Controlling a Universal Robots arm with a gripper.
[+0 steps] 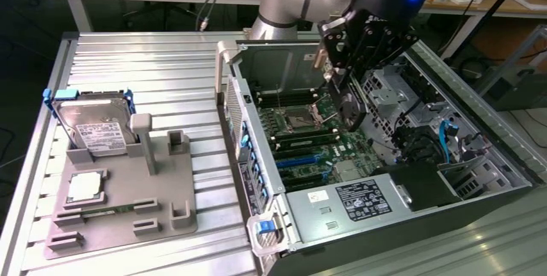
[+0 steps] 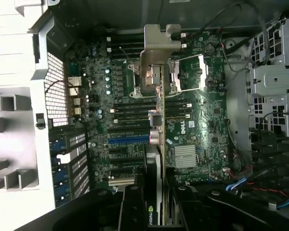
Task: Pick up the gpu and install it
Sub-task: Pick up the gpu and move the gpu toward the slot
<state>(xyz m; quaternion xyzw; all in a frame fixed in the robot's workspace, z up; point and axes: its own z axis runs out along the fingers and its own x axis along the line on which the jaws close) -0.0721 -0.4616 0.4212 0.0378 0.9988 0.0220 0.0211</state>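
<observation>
- My hand [image 1: 344, 64] is clamped on the gpu [image 1: 350, 109], which hangs edge-down.
- Right beneath my hand: the motherboard [image 2: 192, 130], inside the open case [image 1: 504, 157].

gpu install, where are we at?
Done: the gpu is picked up, with the gripper shut on it. In hand: the card hangs on edge above the motherboard inside the open case. Left: seating it; it sits in no slot yet, and the blue slot is empty.
</observation>
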